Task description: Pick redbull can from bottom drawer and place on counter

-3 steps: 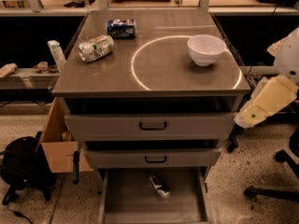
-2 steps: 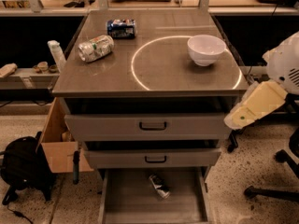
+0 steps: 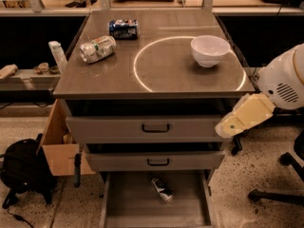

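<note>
We see the redbull can lying on its side in the open bottom drawer, under the desk. The gripper hangs at the desk's right edge; open or closed, we cannot tell.
</note>
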`<state>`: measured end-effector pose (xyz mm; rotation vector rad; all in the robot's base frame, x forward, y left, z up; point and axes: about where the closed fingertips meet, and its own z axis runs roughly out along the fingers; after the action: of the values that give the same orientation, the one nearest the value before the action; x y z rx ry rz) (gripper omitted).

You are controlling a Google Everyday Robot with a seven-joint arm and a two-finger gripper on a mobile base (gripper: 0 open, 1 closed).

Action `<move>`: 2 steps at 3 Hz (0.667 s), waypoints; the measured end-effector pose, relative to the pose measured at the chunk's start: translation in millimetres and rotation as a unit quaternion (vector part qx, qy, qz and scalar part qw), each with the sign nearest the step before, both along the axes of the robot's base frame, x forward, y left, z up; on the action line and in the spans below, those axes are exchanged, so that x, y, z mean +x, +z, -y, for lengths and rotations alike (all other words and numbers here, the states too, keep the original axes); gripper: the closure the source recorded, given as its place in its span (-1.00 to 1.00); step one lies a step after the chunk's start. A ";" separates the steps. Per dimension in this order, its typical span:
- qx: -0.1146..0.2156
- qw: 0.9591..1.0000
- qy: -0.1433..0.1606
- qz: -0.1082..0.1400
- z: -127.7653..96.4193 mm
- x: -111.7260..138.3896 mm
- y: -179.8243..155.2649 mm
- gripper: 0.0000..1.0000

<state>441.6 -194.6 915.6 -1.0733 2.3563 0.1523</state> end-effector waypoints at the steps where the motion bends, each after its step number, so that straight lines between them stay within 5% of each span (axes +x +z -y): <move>1: 0.014 1.000 -0.010 -0.009 -3.9 -0.3 -15.9 -1.00; 2: 0.023 0.999 -0.018 -0.019 -4.4 0.6 -30.3 -1.00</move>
<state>442.2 -190.2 885.3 -1.0129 2.3925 0.2150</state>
